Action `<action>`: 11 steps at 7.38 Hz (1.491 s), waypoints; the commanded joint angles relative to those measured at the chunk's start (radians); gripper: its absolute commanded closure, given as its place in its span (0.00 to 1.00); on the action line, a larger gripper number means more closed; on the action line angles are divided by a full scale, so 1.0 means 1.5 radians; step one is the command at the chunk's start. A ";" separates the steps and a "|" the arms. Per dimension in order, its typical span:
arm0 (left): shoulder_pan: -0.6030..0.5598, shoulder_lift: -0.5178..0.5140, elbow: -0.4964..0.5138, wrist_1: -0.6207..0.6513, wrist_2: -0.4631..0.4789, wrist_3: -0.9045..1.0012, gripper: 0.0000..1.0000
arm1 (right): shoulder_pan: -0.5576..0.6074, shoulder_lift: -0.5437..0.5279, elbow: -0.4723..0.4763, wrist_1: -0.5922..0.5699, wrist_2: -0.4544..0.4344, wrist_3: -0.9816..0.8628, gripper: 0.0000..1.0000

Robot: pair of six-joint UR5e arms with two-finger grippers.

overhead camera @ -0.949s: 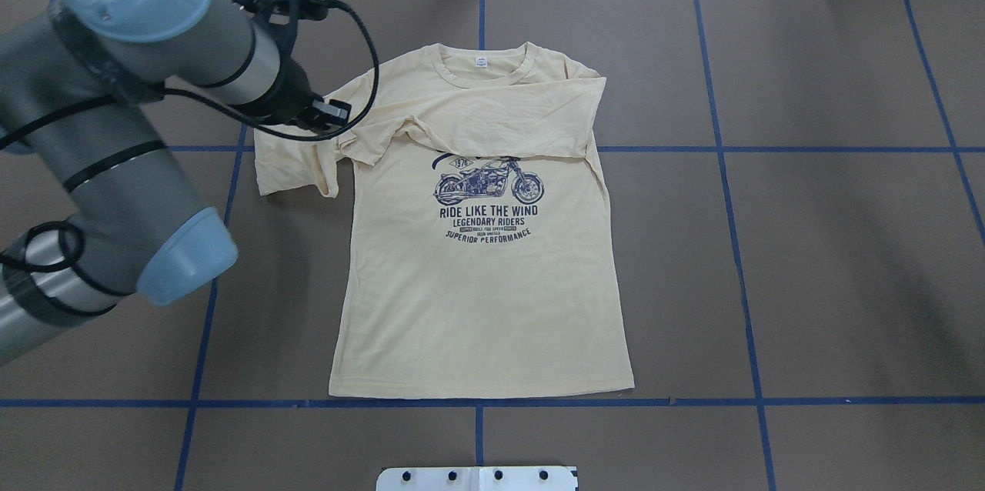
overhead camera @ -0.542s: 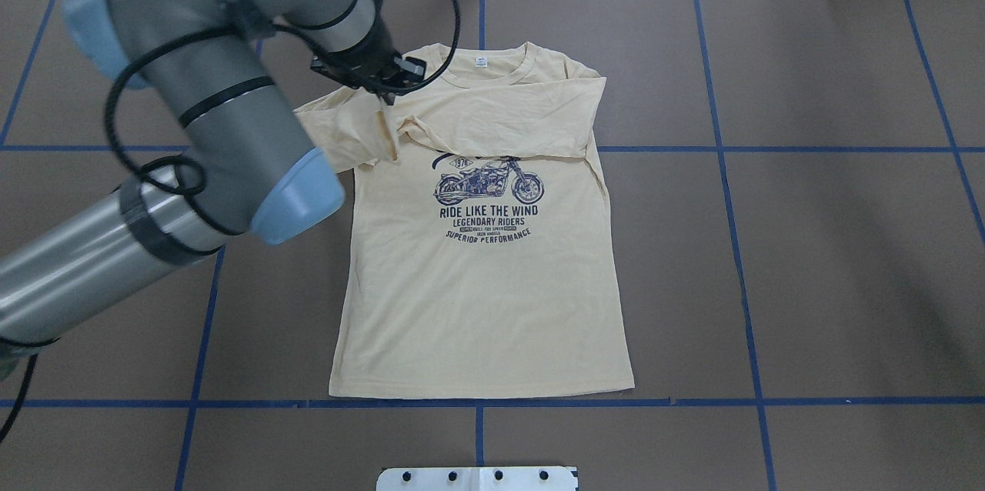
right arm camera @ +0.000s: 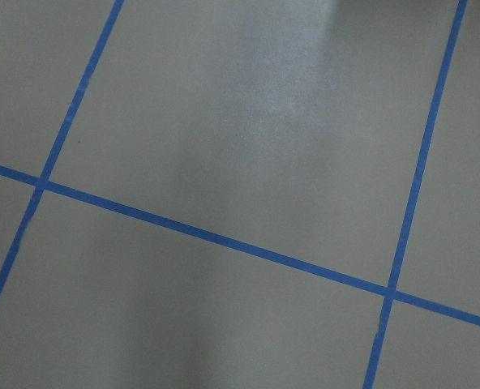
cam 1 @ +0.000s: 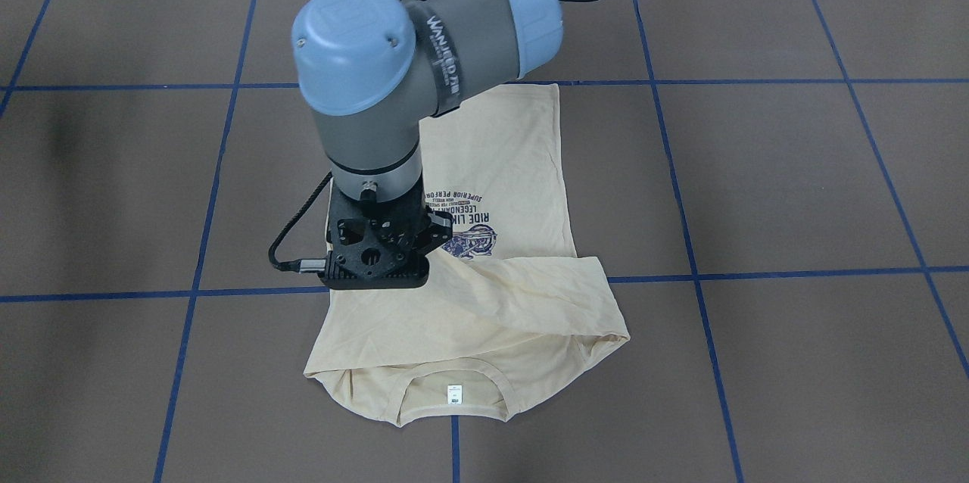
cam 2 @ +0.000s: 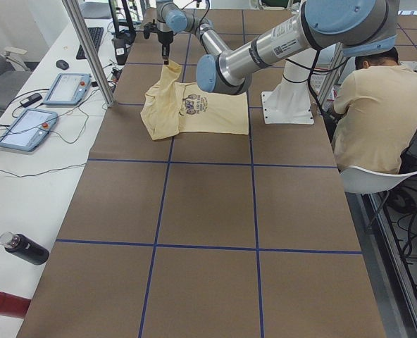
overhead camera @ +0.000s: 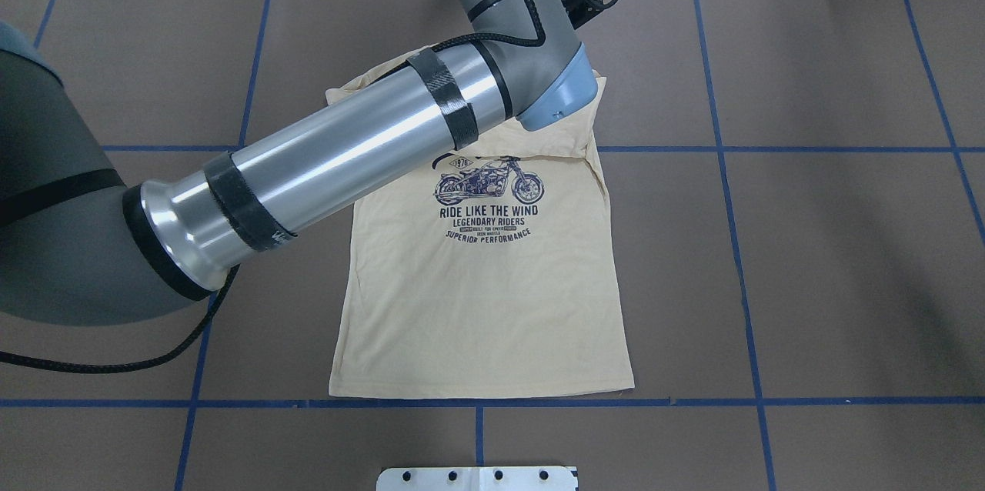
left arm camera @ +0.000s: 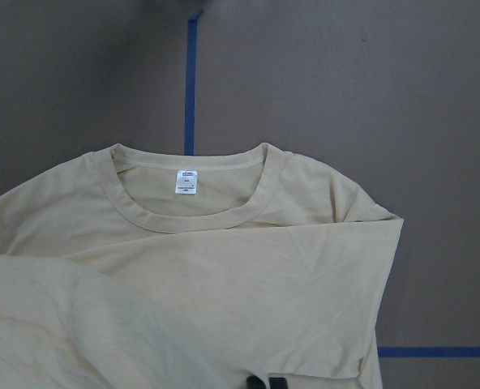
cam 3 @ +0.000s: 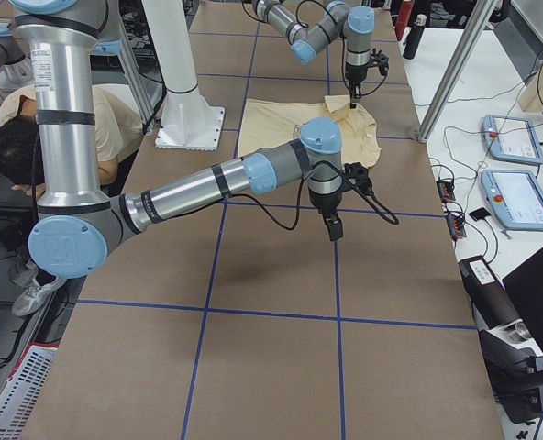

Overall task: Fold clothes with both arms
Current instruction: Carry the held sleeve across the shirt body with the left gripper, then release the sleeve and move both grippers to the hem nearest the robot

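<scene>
One sleeve (cam 1: 522,290) now stretches across the shirt (overhead camera: 477,306), which lies at the middle of the desk (overhead camera: 808,283), carried by the left gripper (left arm camera: 265,383) clamped on it, so this fold nears completion; the right gripper (cam 3: 334,229) is empty, but I cannot tell whether it is open or shut.

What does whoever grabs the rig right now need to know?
Left gripper: shut on the left sleeve of the shirt, held raised over the chest.
Right gripper: hangs over the table, apart from the shirt; open or shut unclear.
Done: right sleeve folded across the chest; body flat, print up.
Left to do: lay down and release the left sleeve, then fold the body.
</scene>
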 commanded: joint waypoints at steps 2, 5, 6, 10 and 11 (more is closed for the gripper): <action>0.043 -0.034 0.087 -0.098 0.036 -0.170 0.02 | 0.000 -0.002 0.002 0.000 0.001 0.000 0.01; 0.060 -0.042 0.052 -0.111 0.053 -0.150 0.00 | -0.001 0.001 0.007 0.001 0.003 0.009 0.01; 0.062 -0.017 0.009 -0.106 0.052 -0.093 0.00 | -0.018 0.011 0.019 0.005 0.004 0.061 0.01; 0.060 0.281 -0.401 -0.003 0.042 0.033 0.00 | -0.236 0.026 0.105 0.123 -0.094 0.447 0.01; 0.060 0.407 -0.555 0.001 0.048 0.069 0.00 | -0.306 0.026 0.142 0.122 -0.140 0.534 0.01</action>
